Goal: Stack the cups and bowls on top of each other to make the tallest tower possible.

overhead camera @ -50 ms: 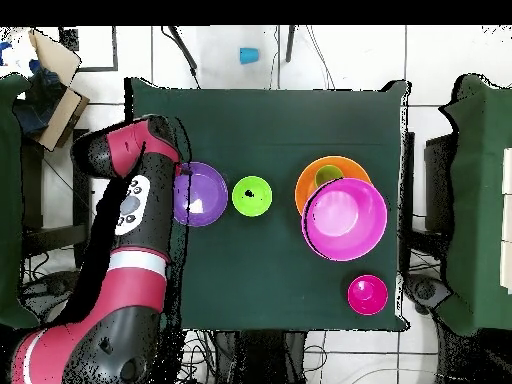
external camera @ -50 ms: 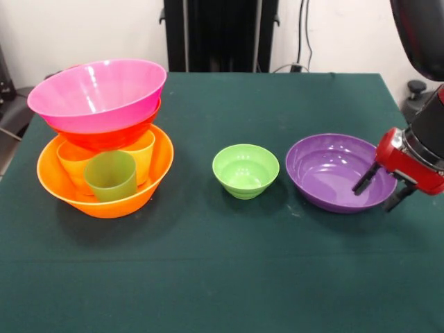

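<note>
The green table [external camera @ -50 ms: 229, 270] carries everything, and the red and black arm [overhead camera @ -50 ms: 135, 250] reaches across it to the purple bowl. The tower [external camera @ -50 ms: 104, 139] stands well away from the gripper, at the table's opposite side: a large orange bowl [external camera @ -50 ms: 104, 201] as base, holding a green cup [external camera @ -50 ms: 111, 177] in front and orange or yellow cups [external camera @ -50 ms: 139, 156] behind it, with a red-orange bowl [external camera @ -50 ms: 104, 135] resting on those cups and a large pink bowl [external camera @ -50 ms: 97, 94] tilted on top. The wide purple bowl [external camera @ -50 ms: 326, 170] sits right at the gripper [external camera @ -50 ms: 383, 187], whose two black fingers are spread apart and straddle the bowl's near rim, one inside and one outside. The small light green bowl [external camera @ -50 ms: 245, 170] stands just beyond the purple one, between it and the tower. A small magenta bowl [overhead camera @ -50 ms: 367, 293] sits alone past the tower, farthest from the gripper.
</note>
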You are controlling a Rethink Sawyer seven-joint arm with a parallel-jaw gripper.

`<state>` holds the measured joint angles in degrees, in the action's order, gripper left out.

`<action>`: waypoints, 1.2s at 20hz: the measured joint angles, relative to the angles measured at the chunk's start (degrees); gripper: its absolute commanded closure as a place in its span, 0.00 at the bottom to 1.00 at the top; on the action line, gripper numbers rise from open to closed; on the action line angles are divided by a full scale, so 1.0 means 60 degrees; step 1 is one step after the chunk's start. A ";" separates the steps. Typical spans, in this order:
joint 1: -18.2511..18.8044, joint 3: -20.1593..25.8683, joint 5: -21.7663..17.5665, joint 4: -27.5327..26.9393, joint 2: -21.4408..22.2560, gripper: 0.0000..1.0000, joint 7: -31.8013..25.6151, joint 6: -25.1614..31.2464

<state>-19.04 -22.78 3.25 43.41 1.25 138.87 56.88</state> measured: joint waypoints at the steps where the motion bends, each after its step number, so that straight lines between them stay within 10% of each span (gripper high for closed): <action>1: -0.0004 -0.0008 -0.0001 0.0001 -0.0005 1.00 0.0010 -0.0030; 24: 0.0425 -0.0216 0.0745 0.0120 0.1539 1.00 0.0281 0.1313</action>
<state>-16.49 -24.08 7.72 44.13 10.48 140.56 64.76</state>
